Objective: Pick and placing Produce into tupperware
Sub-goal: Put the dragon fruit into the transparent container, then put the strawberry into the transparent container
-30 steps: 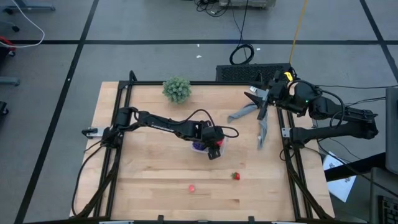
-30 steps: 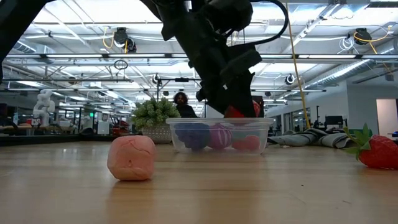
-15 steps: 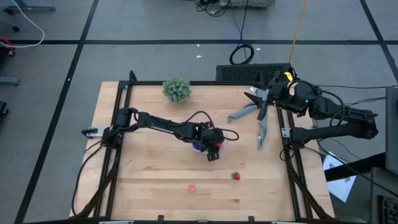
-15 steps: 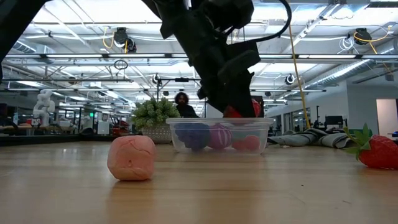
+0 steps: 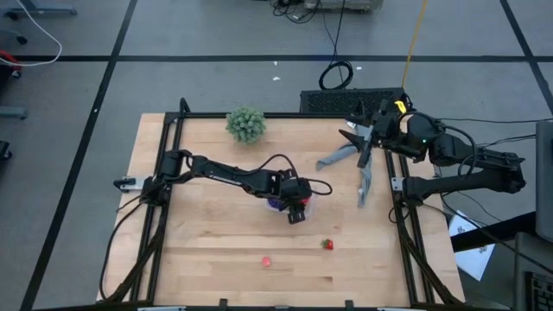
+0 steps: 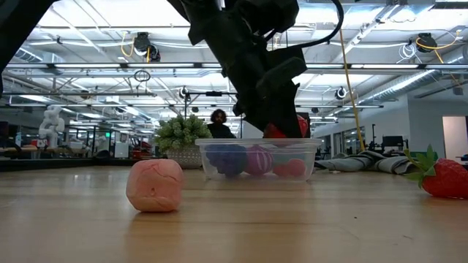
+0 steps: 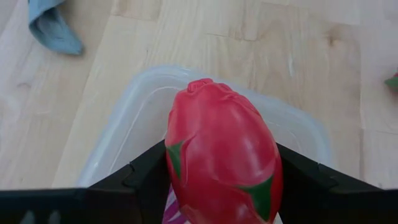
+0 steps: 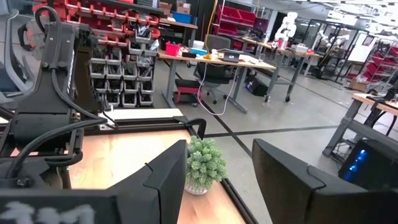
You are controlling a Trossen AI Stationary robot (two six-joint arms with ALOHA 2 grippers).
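Left gripper (image 5: pixel 296 207), mid-frame over the clear plastic tupperware (image 7: pixel 124 118), is clamped on a glossy red dragon fruit (image 7: pixel 222 158), smooth with green flecks; right gripper (image 5: pixel 359 138) looks parted, empty.

Grey floor (image 5: pixel 216 34) crossed by dark lines around the wooden table (image 5: pixel 199 250), bright ceiling lights (image 6: pixel 88 29) across the top of the low view, red shelving (image 8: pixel 81 12) upper left, desks with office chair (image 8: pixel 214 59) centre.
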